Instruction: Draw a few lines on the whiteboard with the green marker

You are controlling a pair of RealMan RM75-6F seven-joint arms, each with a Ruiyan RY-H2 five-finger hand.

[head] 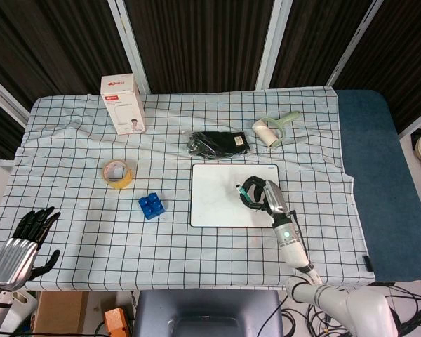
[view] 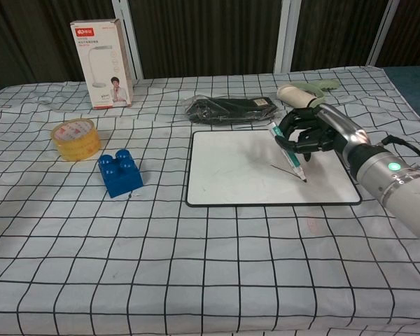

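Note:
The whiteboard lies flat on the checked cloth, right of centre. My right hand hovers over its right part and grips the green marker, tilted with its tip down at the board surface. A short thin line shows on the board just left of the tip. My left hand hangs off the table's front left corner with fingers spread and nothing in it; the chest view does not show it.
A black pouch lies just behind the board, a pale lint roller to its right. A blue brick and a yellow tape roll sit left of the board. A white box stands at back left.

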